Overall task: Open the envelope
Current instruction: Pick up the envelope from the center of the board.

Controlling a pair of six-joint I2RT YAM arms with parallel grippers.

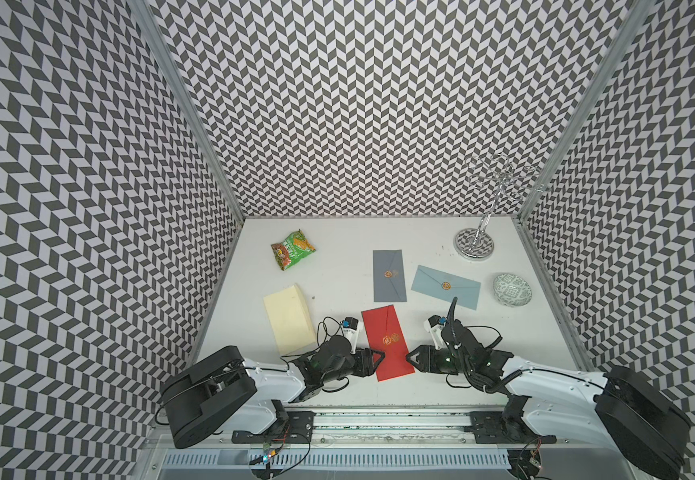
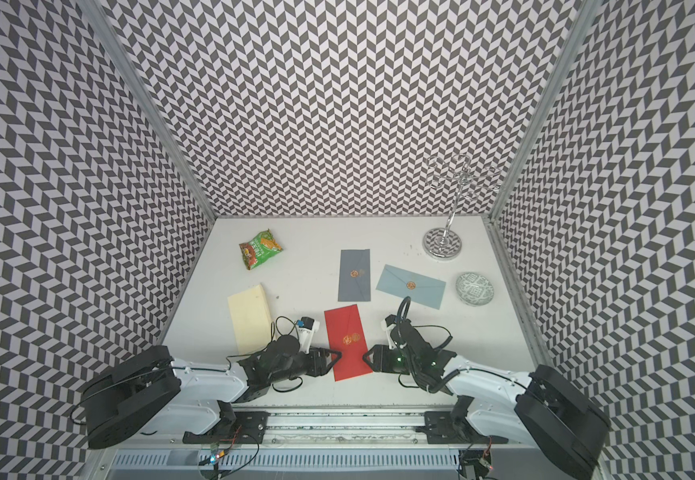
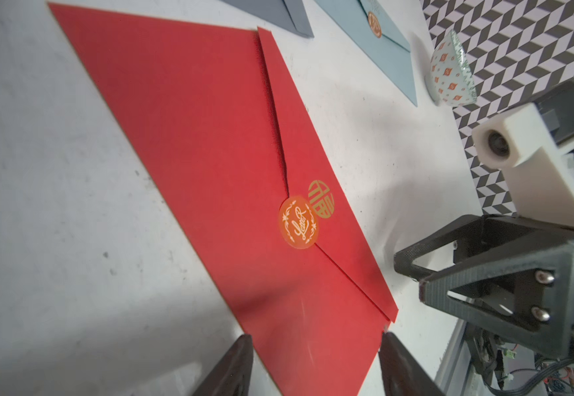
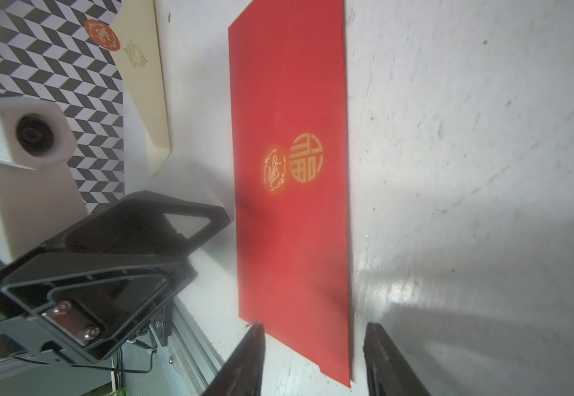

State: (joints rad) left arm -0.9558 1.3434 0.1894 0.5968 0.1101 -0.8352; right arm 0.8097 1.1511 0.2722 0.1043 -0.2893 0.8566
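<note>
A red envelope [image 1: 385, 340] [image 2: 348, 340] lies flat on the white table near the front, between both arms. Its pointed flap is down, held by a round orange seal [image 3: 298, 222] [image 4: 274, 170] beside a gold emblem. My left gripper [image 1: 379, 360] [image 3: 316, 337] is at the envelope's left edge, open, with the envelope's near end showing between its fingers. My right gripper [image 1: 410, 361] [image 4: 314, 325] faces it at the right edge, also open, straddling the near corner. Neither gripper holds anything.
Behind the red one lie a grey envelope [image 1: 388, 275] and a light blue envelope [image 1: 445, 286]; a cream envelope [image 1: 289, 319] lies to the left. A green snack packet [image 1: 292, 249] sits back left. A patterned bowl [image 1: 512, 289] and a metal stand [image 1: 474, 243] stand at the right.
</note>
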